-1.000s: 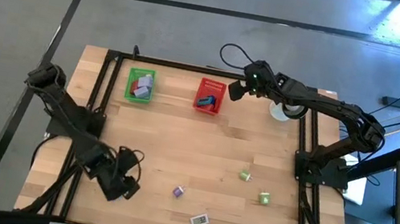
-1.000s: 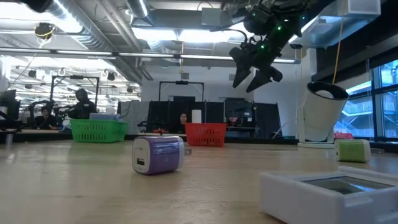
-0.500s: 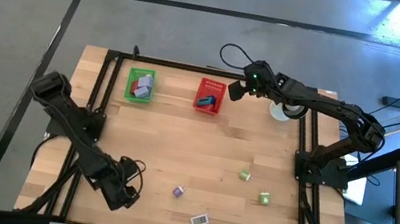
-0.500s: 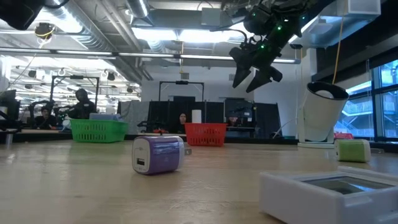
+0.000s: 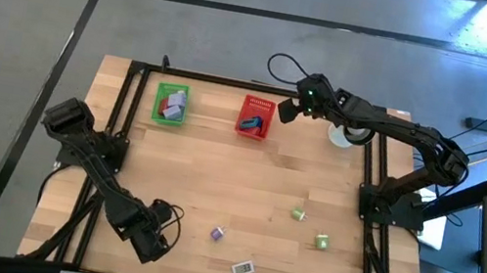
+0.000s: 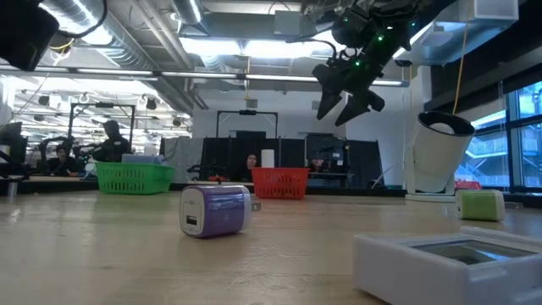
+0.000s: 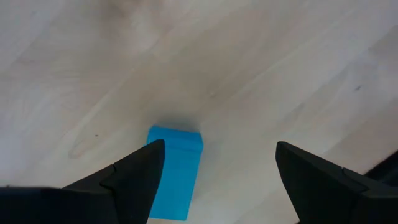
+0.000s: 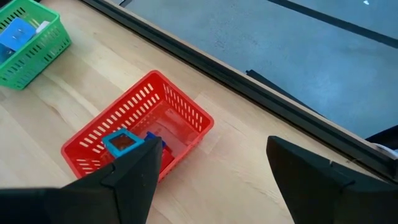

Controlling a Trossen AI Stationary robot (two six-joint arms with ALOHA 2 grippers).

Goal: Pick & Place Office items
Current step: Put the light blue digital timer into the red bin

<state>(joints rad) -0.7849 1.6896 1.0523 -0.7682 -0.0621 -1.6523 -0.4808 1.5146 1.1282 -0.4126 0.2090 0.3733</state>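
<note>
My left gripper (image 5: 153,242) is open above the table's near left part. In the left wrist view a blue block (image 7: 176,172) lies flat on the wood below my left gripper (image 7: 217,149), close to one finger and apart from the other. In the high view the gripper hides the block. My right gripper (image 5: 286,110) is open and empty, raised beside the red basket (image 5: 255,117). It also shows in the low view (image 6: 343,97). A lavender block (image 5: 218,235), a white flat piece (image 5: 243,268) and two green blocks (image 5: 299,213) (image 5: 321,241) lie on the table.
The green basket (image 5: 171,104) and the red basket (image 8: 143,137) stand at the far side, each with pieces inside. A white cup-like thing (image 5: 343,133) stands at the far right. Black frame rails run along the table's edges. People sit in the room beyond the table.
My left gripper has gone toward the table's near edge and a little to the right, and the arm has stretched out along with it. My right gripper has kept still.
</note>
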